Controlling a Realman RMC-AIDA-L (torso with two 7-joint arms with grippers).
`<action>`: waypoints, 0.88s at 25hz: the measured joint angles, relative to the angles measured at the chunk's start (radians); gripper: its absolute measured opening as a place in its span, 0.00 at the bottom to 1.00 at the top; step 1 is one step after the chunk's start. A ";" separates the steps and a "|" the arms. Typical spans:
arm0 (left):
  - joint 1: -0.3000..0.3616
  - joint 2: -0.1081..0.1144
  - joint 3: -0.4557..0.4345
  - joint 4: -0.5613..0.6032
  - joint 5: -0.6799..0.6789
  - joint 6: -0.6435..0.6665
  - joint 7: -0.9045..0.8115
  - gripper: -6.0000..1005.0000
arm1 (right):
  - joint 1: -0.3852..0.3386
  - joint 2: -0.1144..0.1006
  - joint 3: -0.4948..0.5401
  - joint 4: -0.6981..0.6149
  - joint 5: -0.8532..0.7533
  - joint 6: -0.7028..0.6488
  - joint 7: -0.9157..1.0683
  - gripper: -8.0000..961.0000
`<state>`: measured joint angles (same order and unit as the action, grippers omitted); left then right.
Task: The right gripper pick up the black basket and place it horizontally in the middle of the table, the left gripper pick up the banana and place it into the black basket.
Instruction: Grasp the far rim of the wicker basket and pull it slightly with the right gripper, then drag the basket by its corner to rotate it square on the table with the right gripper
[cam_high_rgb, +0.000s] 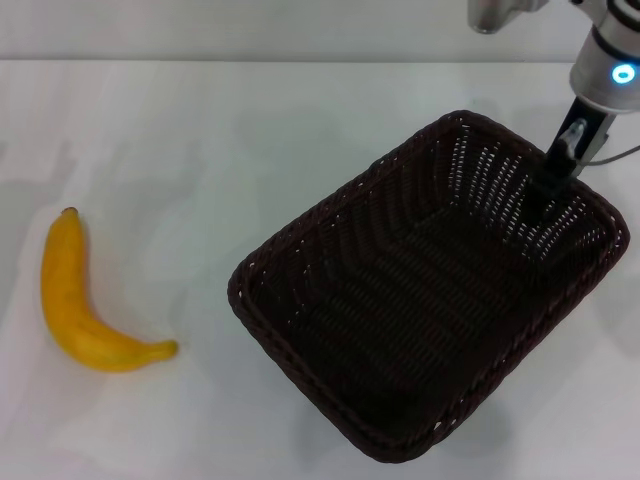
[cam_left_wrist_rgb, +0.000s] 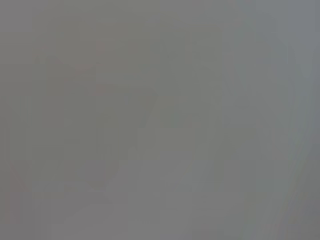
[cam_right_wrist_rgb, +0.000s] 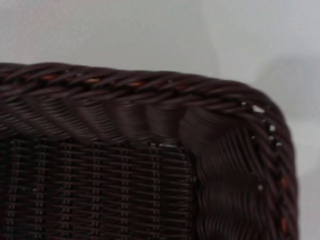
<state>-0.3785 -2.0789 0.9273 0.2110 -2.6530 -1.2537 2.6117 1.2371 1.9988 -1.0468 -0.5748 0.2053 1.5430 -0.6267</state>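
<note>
The black basket (cam_high_rgb: 340, 215) sits on the white table (cam_high_rgb: 200, 130) at the right, turned diagonally and open side up. My right gripper (cam_high_rgb: 548, 185) comes down from the top right onto the basket's far right rim, with a dark finger inside the wall, closing on the rim. The right wrist view shows a rounded corner of the basket (cam_right_wrist_rgb: 150, 125) up close, with no fingers visible. The banana (cam_high_rgb: 60, 290) lies on the table at the far left, well apart from the basket. The left gripper is out of view; the left wrist view shows only blurred grey.
Bare white table (cam_right_wrist_rgb: 125, 30) lies beyond the basket corner. Open tabletop stretches between the banana and the basket and across the back. The basket's near corner is close to the table's front edge.
</note>
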 joint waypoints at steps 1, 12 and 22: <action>0.000 0.000 -0.002 0.000 -0.002 -0.002 -0.001 0.83 | -0.003 0.002 0.002 -0.005 0.003 -0.002 -0.002 0.55; 0.003 0.007 -0.002 0.012 -0.016 -0.023 0.004 0.83 | -0.005 0.003 0.002 -0.070 0.001 -0.005 0.156 0.28; 0.024 0.010 -0.019 0.082 -0.017 -0.029 0.015 0.82 | -0.024 -0.050 0.185 -0.124 -0.032 0.016 0.404 0.16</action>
<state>-0.3549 -2.0689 0.9087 0.2932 -2.6699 -1.2823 2.6265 1.2127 1.9489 -0.8623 -0.6988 0.1732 1.5590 -0.2229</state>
